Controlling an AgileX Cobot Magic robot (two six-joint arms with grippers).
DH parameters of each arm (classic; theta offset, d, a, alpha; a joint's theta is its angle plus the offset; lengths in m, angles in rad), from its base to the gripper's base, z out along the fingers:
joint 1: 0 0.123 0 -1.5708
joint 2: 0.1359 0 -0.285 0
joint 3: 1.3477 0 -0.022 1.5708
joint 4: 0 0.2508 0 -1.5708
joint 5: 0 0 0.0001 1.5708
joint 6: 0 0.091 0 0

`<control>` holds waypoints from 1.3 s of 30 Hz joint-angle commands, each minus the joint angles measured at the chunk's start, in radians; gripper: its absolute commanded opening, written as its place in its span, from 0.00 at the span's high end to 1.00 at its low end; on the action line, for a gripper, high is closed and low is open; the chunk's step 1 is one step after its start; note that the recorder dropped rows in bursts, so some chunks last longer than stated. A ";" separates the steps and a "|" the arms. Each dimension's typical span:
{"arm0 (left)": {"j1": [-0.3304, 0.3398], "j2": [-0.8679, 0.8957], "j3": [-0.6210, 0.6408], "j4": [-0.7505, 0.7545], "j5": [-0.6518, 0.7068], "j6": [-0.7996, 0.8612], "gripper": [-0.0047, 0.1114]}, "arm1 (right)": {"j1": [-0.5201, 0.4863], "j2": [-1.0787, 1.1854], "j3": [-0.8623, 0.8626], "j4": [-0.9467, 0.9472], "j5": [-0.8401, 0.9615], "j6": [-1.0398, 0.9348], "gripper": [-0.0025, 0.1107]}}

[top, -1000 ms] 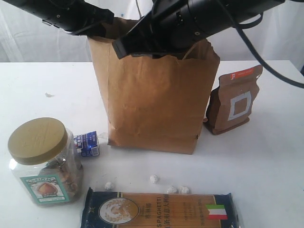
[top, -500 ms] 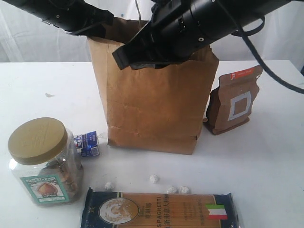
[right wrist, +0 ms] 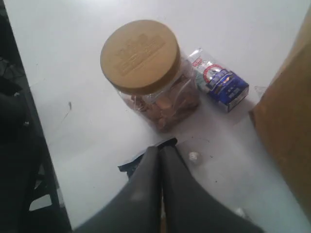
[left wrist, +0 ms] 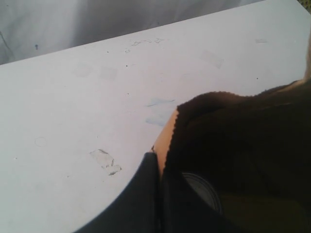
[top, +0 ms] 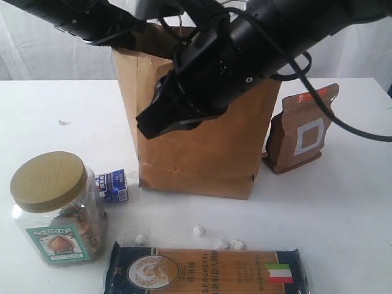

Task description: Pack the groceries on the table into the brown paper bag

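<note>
Now, your left claw (left wrist: pixel 158 165): clamped on rim of tall kraft-brown paper bag (top: pixel 208 156).
Your right claw (right wrist: pixel 159 158): clenched, empty; tan-lidded clear jar (right wrist: pixel 146 63) just ahead.

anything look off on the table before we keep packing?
Mostly the tiny foil balls: four lie loose and scattered on the table between the brown paper bag and the blue spaghetti packet. The small blue-white carton lies askew beside the tan-lidded jar. Nothing looks spilled or broken.
</note>
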 commanded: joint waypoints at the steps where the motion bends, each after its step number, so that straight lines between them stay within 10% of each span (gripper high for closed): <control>1: -0.001 -0.008 -0.009 -0.012 -0.011 0.006 0.96 | -0.002 0.035 -0.002 0.048 0.056 -0.064 0.98; 6: -0.001 -0.008 -0.009 -0.012 -0.011 0.012 0.96 | -0.002 0.064 -0.002 0.070 0.092 -0.080 0.94; 10: -0.001 -0.008 -0.009 -0.012 0.008 0.013 0.95 | -0.002 0.064 -0.002 0.070 0.092 -0.078 0.73; 15: -0.001 -0.008 -0.009 -0.018 0.012 0.013 0.64 | -0.002 0.064 -0.002 0.070 0.092 -0.069 0.44; 20: -0.001 -0.008 -0.009 -0.036 0.047 0.014 0.32 | -0.002 0.062 -0.002 0.070 0.112 -0.069 0.44; 39: 0.001 -0.097 -0.113 0.076 0.244 -0.044 0.31 | -0.002 0.062 -0.002 0.070 0.134 -0.069 0.46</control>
